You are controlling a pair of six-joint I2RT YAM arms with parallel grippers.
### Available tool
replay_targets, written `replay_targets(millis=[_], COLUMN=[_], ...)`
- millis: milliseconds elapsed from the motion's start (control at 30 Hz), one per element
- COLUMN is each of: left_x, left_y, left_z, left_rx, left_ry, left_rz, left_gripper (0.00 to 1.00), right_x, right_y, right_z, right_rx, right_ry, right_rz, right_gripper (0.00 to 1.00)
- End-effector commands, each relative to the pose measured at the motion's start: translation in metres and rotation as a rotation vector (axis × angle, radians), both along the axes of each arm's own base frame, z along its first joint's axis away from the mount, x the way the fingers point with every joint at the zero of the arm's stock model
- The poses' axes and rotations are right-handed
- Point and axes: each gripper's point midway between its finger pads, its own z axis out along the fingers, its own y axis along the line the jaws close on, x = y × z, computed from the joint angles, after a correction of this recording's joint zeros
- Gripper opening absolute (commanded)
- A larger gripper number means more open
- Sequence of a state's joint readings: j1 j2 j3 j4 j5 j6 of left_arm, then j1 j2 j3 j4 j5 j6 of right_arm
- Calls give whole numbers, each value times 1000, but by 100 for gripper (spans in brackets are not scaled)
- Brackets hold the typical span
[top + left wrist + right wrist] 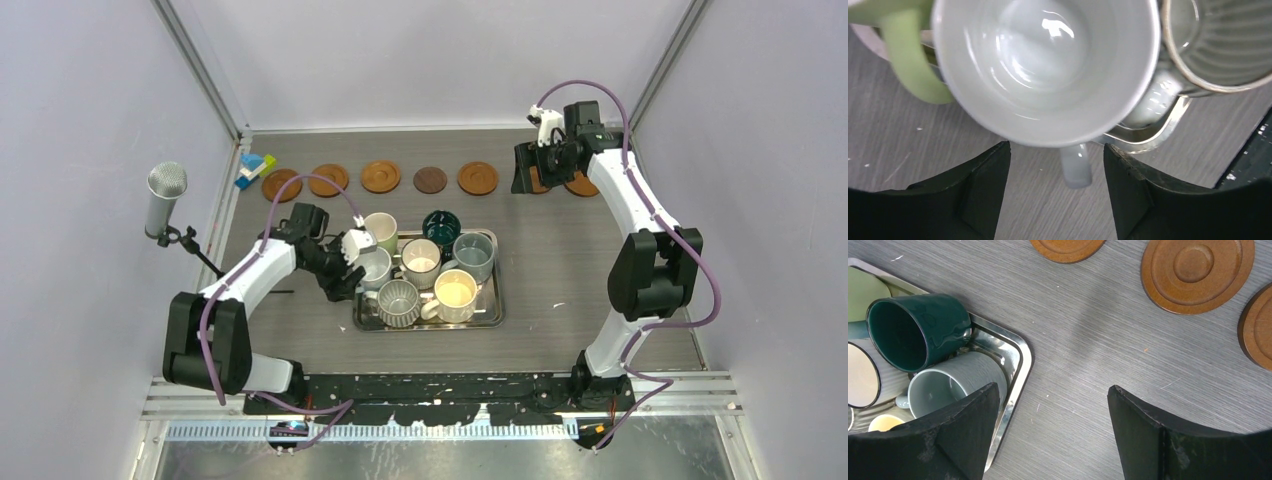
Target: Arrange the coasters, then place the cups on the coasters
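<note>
Nearest the lens, found the left gripper (pixel 1055 148) with black fingers (pixel 978 195) apart, set astride the handle (pixel 1075 167) of the white mug (pixel 1048 65) and touching nothing. Judged that stance a set-up for a pinch on the handle, the easiest hold on a mug hemmed in at the left edge of the steel tray (pixel 1148 136) by a pale green mug (pixel 908 55) and the ribbed grey mug (pixel 1218 45). Saw no grip and no lift yet.

Found the right gripper (pixel 1052 390) likewise apart and empty, hanging over bare table (pixel 1088 340) between the tray's far right corner and the right end of the coaster row. Read that post as readiness to nudge the last coasters, two of them partly hidden behind it in the top view; could not tell their spacing.

Counted seven coasters (pixel 381 176) in a line along the far edge: six orange-brown, plus one smaller dark brown coaster (pixel 431 179) fourth from the left. Judged them as room for a cup apiece. Counted seven cups as well: the white, the pale green, the ribbed grey, a dark teal mug (pixel 918 330), a grey-blue mug (pixel 953 385) and two cream mugs (pixel 455 292). Found all seven crowded on the tray, well apart from the row, none on a coaster. Took the arranging as near done and the placing as not begun
</note>
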State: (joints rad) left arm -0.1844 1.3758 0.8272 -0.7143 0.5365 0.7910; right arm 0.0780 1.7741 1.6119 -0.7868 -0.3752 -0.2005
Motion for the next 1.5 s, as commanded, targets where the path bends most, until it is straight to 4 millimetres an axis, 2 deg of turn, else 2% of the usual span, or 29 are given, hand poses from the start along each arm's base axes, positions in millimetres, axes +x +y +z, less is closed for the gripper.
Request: replay_targets(millis=[0,100,300,433,600,667,767,833,967,1100,1467], left_x=[23,25,48,88,113,125,156,173,196,211,254], left_y=[-1,14,66,99,108,118,149,162,180,190,203], left_z=[9,16,44,59,68,66,62,61,52,33,5], left_rx=[6,92,194,245,195,229,347,391,447,467,430], left_ry=[-106,-91,-58,-119,-76,-120,-210,-228,-217,-218,-208], left_rz=[23,17,159,309,441,471,617,701,840,899,1029], left_gripper=[73,84,86,85,84,84,78,76,70,65,59], right_x=[2,1,-2,-3,-2,-3,-4,-5,-4,-3,-6], right_y=[-1,-2,-5,-4,-3,-3,-4,-3,-2,-4,-7], right_z=[10,10,9,6,4,4,2,0,0,-1,-2], right_rx=[12,5,-17,-11,-6,-9,-4,4,8,4,-8], right_ry=[-18,-14,-3,11,16,18,26,35,38,38,37], right_rz=[-19,-14,-4,2,3,3,-1,-2,-9,-18,-30], right_gripper=[83,83,83,84,84,83,83,83,83,83,83])
